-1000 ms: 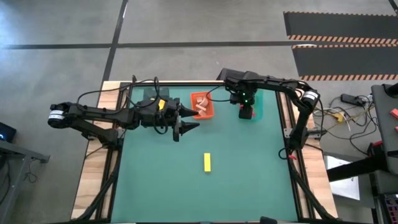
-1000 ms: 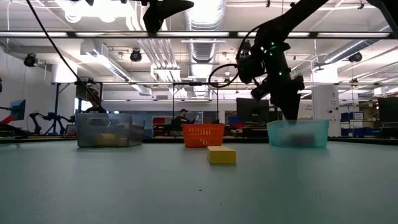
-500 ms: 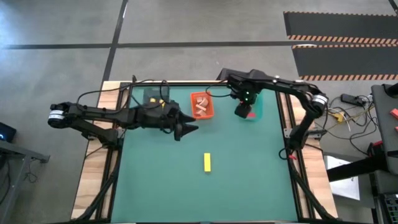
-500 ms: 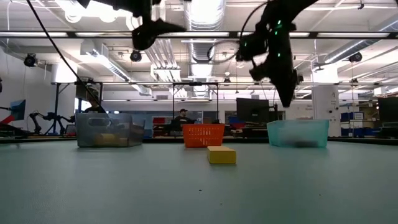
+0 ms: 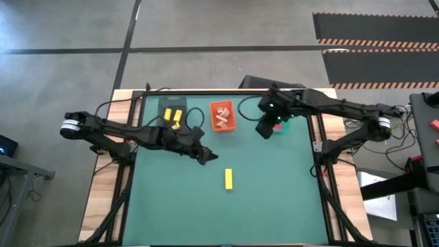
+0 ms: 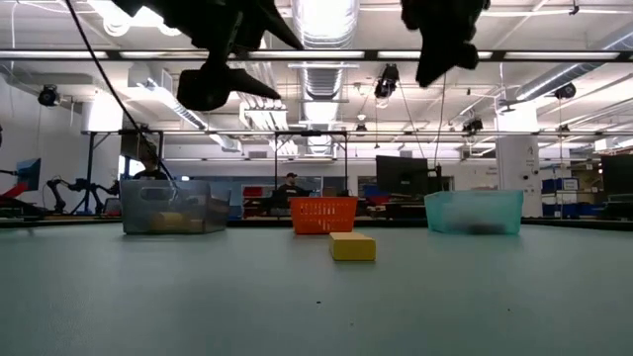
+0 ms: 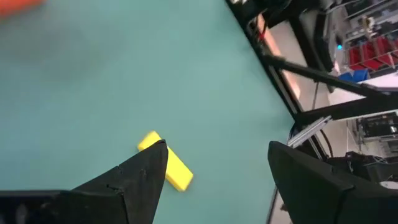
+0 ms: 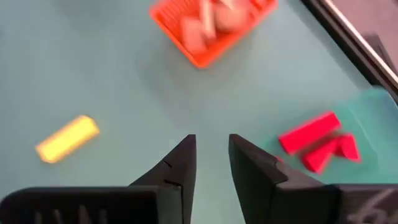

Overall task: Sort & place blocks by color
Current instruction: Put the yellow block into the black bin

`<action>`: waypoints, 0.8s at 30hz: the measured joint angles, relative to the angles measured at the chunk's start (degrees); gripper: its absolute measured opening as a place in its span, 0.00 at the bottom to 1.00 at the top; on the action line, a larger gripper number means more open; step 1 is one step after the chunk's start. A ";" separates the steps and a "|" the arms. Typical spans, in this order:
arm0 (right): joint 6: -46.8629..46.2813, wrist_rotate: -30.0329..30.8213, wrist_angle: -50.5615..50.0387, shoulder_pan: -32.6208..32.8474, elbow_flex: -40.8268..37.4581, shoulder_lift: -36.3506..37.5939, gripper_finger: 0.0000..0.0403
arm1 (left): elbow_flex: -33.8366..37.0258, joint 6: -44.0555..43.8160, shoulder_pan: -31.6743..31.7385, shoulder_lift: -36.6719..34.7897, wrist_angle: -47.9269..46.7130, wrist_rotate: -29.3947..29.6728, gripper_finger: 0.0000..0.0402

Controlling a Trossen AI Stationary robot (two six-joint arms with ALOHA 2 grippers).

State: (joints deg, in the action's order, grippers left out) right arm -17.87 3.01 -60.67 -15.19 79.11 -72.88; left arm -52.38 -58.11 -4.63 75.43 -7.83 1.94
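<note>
One yellow bar block (image 5: 228, 178) lies flat on the green mat, also seen in the low view (image 6: 353, 246). My left gripper (image 5: 209, 158) is open, hovering above and just to the far-left of it; the block (image 7: 165, 160) shows past one finger. My right gripper (image 5: 264, 129) hangs in the air beside the teal tray (image 5: 287, 118), its fingers a narrow gap apart and holding nothing (image 8: 211, 140). Red blocks (image 8: 317, 140) lie in the teal tray. Tan blocks (image 5: 221, 118) lie in the orange tray, yellow ones (image 5: 174, 116) in the dark grey tray.
Three trays stand in a row by the table's far edge: dark grey (image 6: 178, 206) on the left, orange (image 6: 323, 215) in the middle, teal (image 6: 474, 212) on the right. The green mat (image 5: 274, 199) lies bare around the yellow block. Wooden table borders run along both sides.
My left gripper has come down and moved toward the near edge, nearing the yellow block. My right gripper has risen out of the teal tray and drawn a little toward the table's left. The yellow block has not moved.
</note>
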 joint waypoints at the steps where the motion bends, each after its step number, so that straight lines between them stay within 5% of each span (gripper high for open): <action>1: -0.50 0.00 1.07 1.09 0.00 0.82 0.20 | -0.70 -1.21 -0.63 1.06 -0.38 0.04 0.65; 17: 0.44 0.02 2.50 17.85 -0.13 9.86 0.15 | -32.21 -21.78 -7.62 28.73 -31.72 3.71 0.65; 24: 0.46 0.07 2.50 20.74 -0.13 12.59 0.15 | -38.60 -25.31 -7.93 38.31 -33.18 7.87 0.65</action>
State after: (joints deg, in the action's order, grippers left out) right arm -17.41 3.07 -58.17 5.55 78.98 -60.29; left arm -90.98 -83.42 -12.56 113.74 -41.01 9.81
